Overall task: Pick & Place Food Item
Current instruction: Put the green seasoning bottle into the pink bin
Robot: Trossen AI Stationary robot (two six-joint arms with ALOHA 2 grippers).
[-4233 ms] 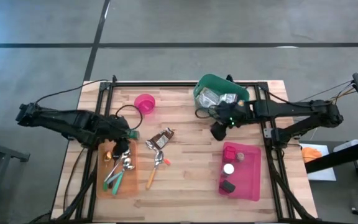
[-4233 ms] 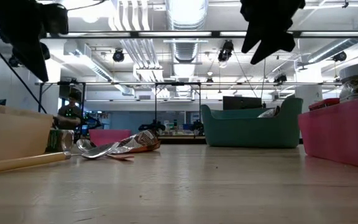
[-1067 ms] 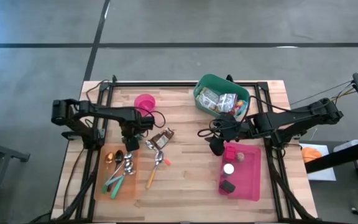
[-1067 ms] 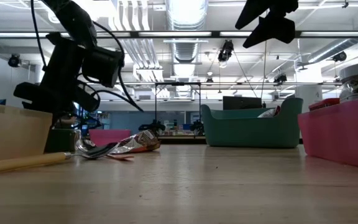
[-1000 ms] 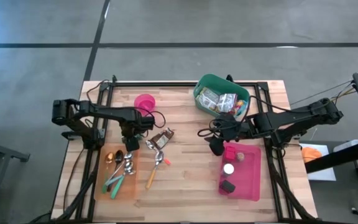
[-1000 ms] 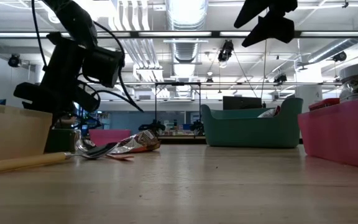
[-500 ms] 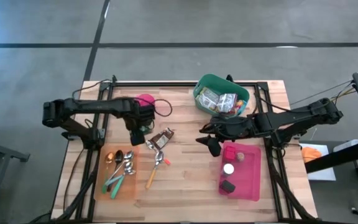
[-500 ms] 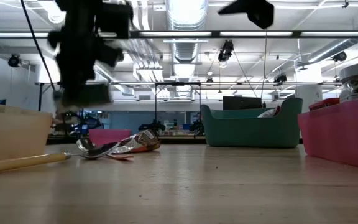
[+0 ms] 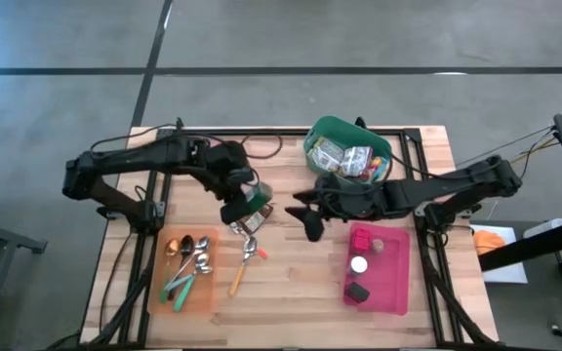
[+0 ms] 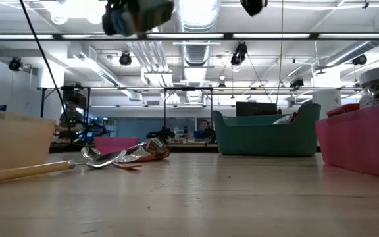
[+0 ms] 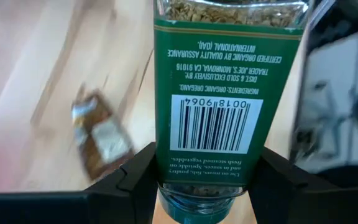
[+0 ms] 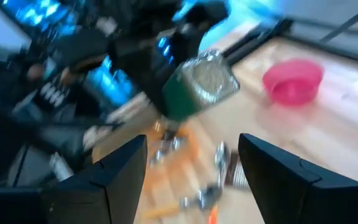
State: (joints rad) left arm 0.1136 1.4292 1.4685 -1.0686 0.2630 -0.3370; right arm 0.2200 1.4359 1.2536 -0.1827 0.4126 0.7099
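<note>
High view, left to right. On the left part of the table (image 9: 291, 292), an orange tray (image 9: 203, 294) holding spoons (image 9: 195, 255) and green-handled tongs (image 9: 180, 284). Just right of it, a wooden-handled utensil (image 9: 237, 278) lying on bare wood. Farther back, a pink bowl (image 12: 293, 80), seen from the right wrist camera on the wood beyond the lifted jar. Left gripper (image 9: 238, 204) reaching in from the left, raised over the middle-left of the table, pinching a green-labelled spice jar (image 9: 254, 196) between its fingers (image 11: 137, 177); jar clear of the table, dried oregano visible through the glass in the left wrist view, barcode label facing that camera. Directly below and slightly nearer, a crumpled brown snack wrapper (image 9: 252, 220) on the wood. Right of centre, right gripper (image 9: 307, 216) reaching in from the right, held above the table with nothing between its spread fingers (image 12: 114, 174), aimed toward the jar. Far side, right of centre: a green bin (image 9: 326, 132) filled with packets. Near right: a pink tray (image 9: 394, 292) with a white-capped jar (image 9: 359, 264), a dark block (image 9: 358, 292) and a small brown piece (image 9: 379, 245). In the low view, jar (image 10: 147, 14) high above the tabletop, wrapper (image 10: 143, 151) and spoon left of centre, green bin (image 10: 265, 136) behind centre.
</note>
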